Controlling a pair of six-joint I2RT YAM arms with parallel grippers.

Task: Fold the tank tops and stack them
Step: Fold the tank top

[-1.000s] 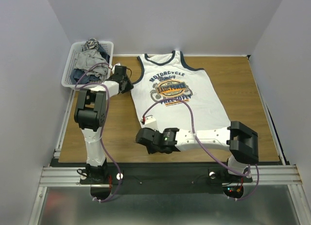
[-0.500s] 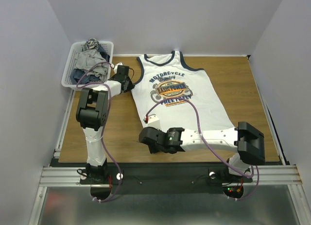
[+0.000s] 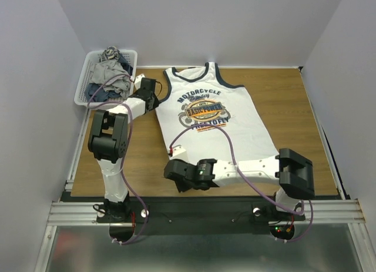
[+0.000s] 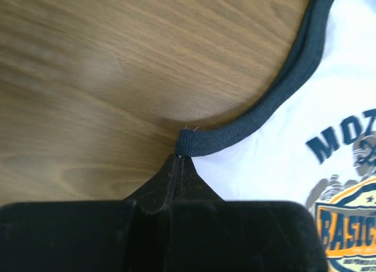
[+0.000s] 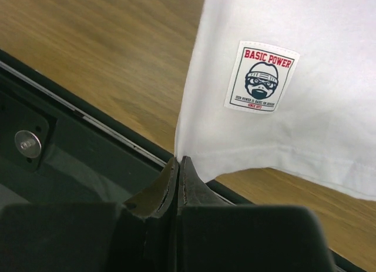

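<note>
A white tank top (image 3: 217,122) with navy trim and an orange-black "Motorcycle" print lies flat on the wooden table, neck at the far side. My left gripper (image 3: 157,98) is shut on the navy armhole trim (image 4: 202,141) at the shirt's left side, jaws pressed together (image 4: 181,158). My right gripper (image 3: 170,166) is shut on the shirt's near-left hem corner (image 5: 194,137) and holds it raised off the table near the front edge. A small "Basic Power" label (image 5: 260,77) shows on the lifted cloth.
A white mesh basket (image 3: 83,91) with several more crumpled garments (image 3: 108,69) stands at the far left. The black front rail (image 5: 70,137) runs just under the right gripper. White walls close in the table on three sides.
My left gripper has closed onto the armhole trim. The tank top's upper part has shifted slightly left, and the right gripper still holds the hem corner, a little nearer.
</note>
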